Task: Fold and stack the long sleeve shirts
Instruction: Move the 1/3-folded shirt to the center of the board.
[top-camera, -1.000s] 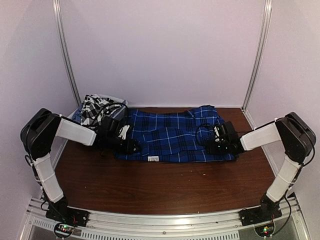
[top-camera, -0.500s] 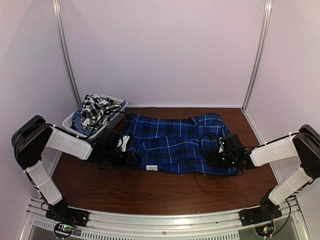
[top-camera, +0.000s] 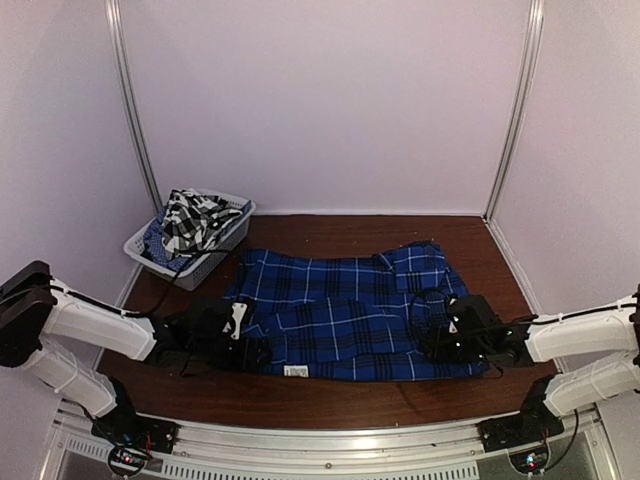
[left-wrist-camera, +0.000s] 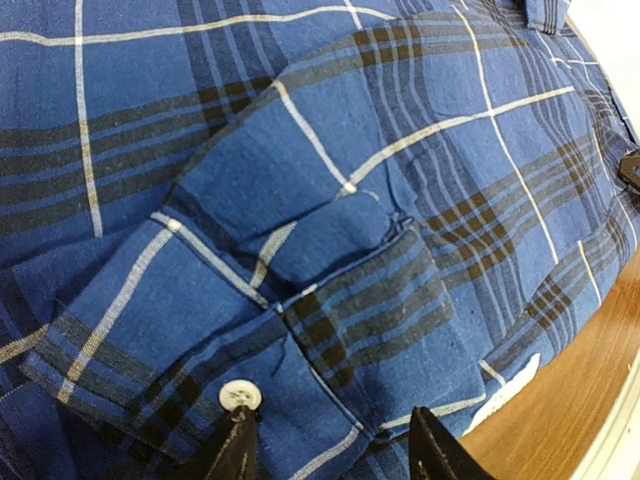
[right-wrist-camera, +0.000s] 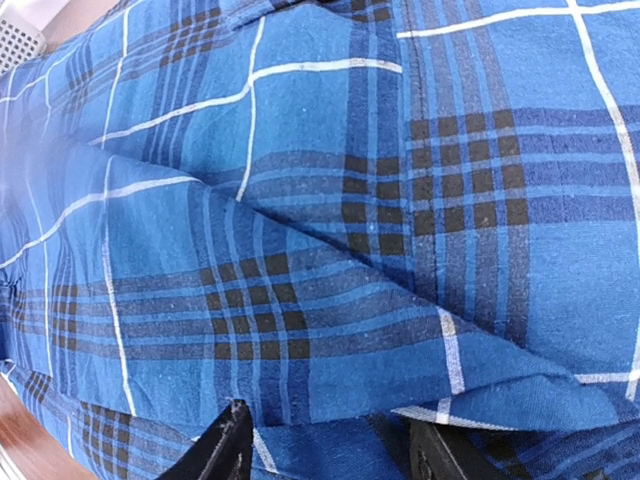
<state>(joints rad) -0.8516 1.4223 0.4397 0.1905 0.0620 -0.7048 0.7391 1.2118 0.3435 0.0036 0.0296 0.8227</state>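
The royal blue and navy plaid shirt (top-camera: 350, 310) lies spread across the wooden table, with a folded sleeve and cuff on top; it fills the left wrist view (left-wrist-camera: 350, 200) and the right wrist view (right-wrist-camera: 300, 200). My left gripper (top-camera: 262, 352) (left-wrist-camera: 332, 445) is open over the shirt's near left edge, beside a white cuff button (left-wrist-camera: 239, 394). My right gripper (top-camera: 432, 345) (right-wrist-camera: 330, 450) is open at a fold at the shirt's near right edge. The black-and-white checked shirt (top-camera: 195, 215) lies heaped in the basket.
The white mesh basket (top-camera: 150, 250) stands at the back left by the wall; a corner of it shows in the right wrist view (right-wrist-camera: 20, 30). Bare table (top-camera: 330, 400) lies between the shirt and the front rail. Walls close the back and sides.
Both grippers have pulled back toward the near edge and lowered, dragging the blue shirt with them. The shirt now lies clear of the basket and flatter.
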